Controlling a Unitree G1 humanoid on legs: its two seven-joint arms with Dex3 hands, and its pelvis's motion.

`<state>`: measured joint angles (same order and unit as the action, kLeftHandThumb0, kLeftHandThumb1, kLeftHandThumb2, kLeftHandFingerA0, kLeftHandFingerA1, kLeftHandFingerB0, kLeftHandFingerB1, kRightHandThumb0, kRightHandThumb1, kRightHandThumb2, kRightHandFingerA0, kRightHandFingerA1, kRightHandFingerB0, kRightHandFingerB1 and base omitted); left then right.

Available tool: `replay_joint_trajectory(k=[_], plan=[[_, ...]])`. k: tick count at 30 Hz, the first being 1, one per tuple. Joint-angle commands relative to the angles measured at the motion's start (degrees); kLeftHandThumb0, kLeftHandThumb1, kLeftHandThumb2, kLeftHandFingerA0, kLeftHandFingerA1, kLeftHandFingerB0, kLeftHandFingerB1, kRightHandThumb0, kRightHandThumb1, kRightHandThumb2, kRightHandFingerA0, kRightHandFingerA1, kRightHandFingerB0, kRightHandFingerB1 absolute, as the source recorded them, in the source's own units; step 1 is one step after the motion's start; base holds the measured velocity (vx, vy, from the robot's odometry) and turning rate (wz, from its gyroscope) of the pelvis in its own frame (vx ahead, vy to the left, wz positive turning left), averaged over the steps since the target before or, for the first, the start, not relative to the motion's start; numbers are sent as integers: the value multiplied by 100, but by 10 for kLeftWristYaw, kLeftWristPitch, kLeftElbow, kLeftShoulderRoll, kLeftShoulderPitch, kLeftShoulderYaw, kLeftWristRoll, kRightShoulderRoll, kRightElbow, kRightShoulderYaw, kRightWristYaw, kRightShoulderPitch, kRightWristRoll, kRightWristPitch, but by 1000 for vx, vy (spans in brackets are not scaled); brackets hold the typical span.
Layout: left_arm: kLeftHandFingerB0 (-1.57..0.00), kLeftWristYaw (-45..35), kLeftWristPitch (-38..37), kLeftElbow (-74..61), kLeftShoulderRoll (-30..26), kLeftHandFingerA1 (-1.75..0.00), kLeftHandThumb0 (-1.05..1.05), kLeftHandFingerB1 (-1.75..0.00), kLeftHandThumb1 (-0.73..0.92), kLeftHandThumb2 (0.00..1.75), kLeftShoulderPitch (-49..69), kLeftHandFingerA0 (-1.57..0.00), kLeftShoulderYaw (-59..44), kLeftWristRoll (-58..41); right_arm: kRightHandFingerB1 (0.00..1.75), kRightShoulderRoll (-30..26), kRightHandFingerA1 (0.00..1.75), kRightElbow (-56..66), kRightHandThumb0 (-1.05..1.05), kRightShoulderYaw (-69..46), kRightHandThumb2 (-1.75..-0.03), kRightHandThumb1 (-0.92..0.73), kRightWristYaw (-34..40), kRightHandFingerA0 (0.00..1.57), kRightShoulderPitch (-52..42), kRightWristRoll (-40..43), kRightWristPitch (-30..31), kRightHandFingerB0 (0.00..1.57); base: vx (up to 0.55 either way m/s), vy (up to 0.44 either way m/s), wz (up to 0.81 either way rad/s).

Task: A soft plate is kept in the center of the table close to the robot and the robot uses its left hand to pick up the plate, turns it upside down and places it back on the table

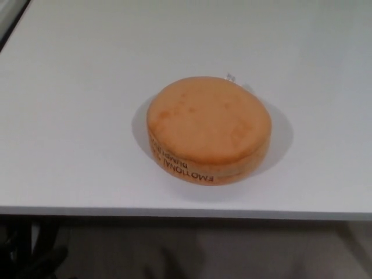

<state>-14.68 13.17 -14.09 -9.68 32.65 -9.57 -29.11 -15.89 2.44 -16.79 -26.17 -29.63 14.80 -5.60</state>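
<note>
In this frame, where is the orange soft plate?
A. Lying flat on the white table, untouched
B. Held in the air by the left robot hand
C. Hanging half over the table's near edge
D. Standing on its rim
A: the orange soft plate lies flat on the white table, back from the near edge, its side lettering reading upside down, and only the left robot hand's dark fingers show in the frame, at the bottom-left corner.

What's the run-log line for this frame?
plate: soft orange plate flat on white table, near front edge, side lettering reads inverted | left hand: fingers in view at bottom-left corner | right hand: not in view | contact: none
</note>
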Motion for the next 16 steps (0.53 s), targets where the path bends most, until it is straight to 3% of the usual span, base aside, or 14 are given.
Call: replay_joint_trajectory(k=[1,2,8,11,12,13,14,15,16], plan=[[-16,-106,-298,154,30,-32,-88,-27,92,70,30,-12,-49,54,30,2,42,-17,-74,-29,-65,-79,2,49,-29,-3,-68,28,0,0,0],[0,-104,-295,157,31,-51,-38,-48,43,107,29,-1,-48,54,29,1,40,-21,-77,-30,-65,-79,-2,44,-29,-2,-73,26,0,0,0],[0,-111,-299,176,29,-52,-38,-48,43,107,25,-1,-38,59,28,-5,35,-37,-83,-26,-65,-79,-16,28,-31,-3,-101,24,0,0,0],[0,-116,-312,180,28,-51,-37,-48,44,108,29,-1,-33,64,28,-4,35,-43,-82,-26,-66,-80,-19,26,-34,0,-109,23,0,0,0],[-19,-115,-315,182,29,-34,-88,-27,92,70,29,-14,-33,65,28,-4,35,-47,-82,-26,-65,-80,-21,26,-33,2,-113,23,0,0,0],[0,-117,-317,183,29,-51,-37,-48,44,107,29,-1,-32,66,28,-5,35,-50,-82,-25,-65,-81,-21,26,-32,-1,-118,23,0,0,0],[0,-118,-319,185,29,-51,-37,-48,44,107,29,-1,-32,66,28,-5,35,-52,-82,-25,-65,-81,-20,26,-32,-2,-120,23,0,0,0],[-19,-116,-320,187,28,-34,-88,-28,92,71,28,-14,-31,69,28,-4,34,-55,-82,-25,-65,-80,-20,27,-31,0,-121,23,0,0,0],[-19,-116,-320,187,28,-34,-88,-28,92,71,28,-14,-31,69,28,-4,34,-55,-82,-25,-65,-80,-20,27,-31,0,-121,23,0,0,0]])
